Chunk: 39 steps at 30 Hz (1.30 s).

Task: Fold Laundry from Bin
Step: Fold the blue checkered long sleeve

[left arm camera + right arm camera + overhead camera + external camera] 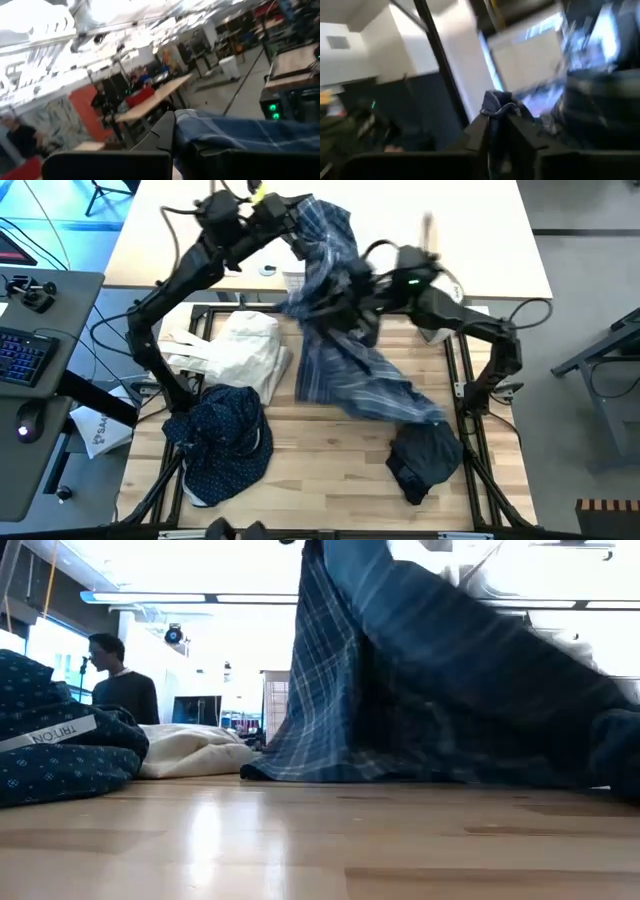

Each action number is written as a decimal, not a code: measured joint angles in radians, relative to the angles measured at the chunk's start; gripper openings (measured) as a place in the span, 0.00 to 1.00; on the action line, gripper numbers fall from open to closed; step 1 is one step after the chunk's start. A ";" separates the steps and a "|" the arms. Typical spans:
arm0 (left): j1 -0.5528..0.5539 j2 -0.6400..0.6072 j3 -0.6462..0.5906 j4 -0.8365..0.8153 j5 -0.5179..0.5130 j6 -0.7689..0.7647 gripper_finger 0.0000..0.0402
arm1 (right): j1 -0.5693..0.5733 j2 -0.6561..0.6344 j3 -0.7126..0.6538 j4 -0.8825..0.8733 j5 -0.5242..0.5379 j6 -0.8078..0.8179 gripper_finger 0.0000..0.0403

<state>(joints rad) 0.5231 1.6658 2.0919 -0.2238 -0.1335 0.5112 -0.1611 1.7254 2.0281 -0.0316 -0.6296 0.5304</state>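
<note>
The blue-and-white plaid shirt (pixel 335 330) hangs lifted over the middle of the worktop (pixel 320 470), stretched from about twelve o'clock down toward four o'clock, where its lower hem drags on the wood. In the low view the plaid cloth (pixel 400 690) drops like a tent from above and its edge rests on the boards.

The left pincer (pixel 290 215) is up at the twelve o'clock end, clenched on the shirt's top edge; its wrist view shows plaid fabric (pixel 235 135) pinched between the dark fingers (pixel 165 132). The right pincer (pixel 360 295) sits just right of centre, at about one o'clock, buried in the shirt's folds; its wrist view shows a small tuft of blue cloth (pixel 496 102) standing between its fingers (pixel 477 130), which stand slightly parted around it, so it is grasping the shirt loosely.

The navy shirt with tiny white dots (pixel 225 435) lies bunched at about eight o'clock. The plain dark navy piece (pixel 425 460) lies crumpled at about five o'clock, just beside the plaid hem. A cream-white cloth bag (pixel 245 350) rests at about ten o'clock, touching the dotted shirt's upper edge.

Beyond the worktop, the low view shows a person (pixel 120 680) in a dark top standing in the room.
</note>
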 joint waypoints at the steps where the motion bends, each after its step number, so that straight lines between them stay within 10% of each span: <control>1: -0.001 -0.014 0.001 -0.003 0.016 0.004 0.00 | -0.008 0.010 -0.002 -0.017 -0.048 0.024 0.23; 8: -0.001 -0.106 0.001 -0.081 0.172 -0.043 0.00 | -0.051 -0.015 0.001 -0.003 -0.482 0.125 0.56; 12: -0.001 -0.156 0.001 -0.137 0.278 -0.067 0.00 | -0.058 -0.064 -0.001 -0.014 -0.547 0.120 0.62; 25: -0.037 -0.183 0.001 -0.234 0.699 -0.238 0.00 | -0.194 -0.273 0.000 -0.396 0.274 -0.483 0.54; 39: -0.126 -0.178 0.001 -0.301 0.679 -0.240 0.00 | -0.189 -0.100 0.000 -0.429 0.161 -0.755 0.52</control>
<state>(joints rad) 0.3970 1.4882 2.0933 -0.5247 0.5456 0.2714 -0.3497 1.6254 2.0277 -0.4610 -0.4689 -0.2242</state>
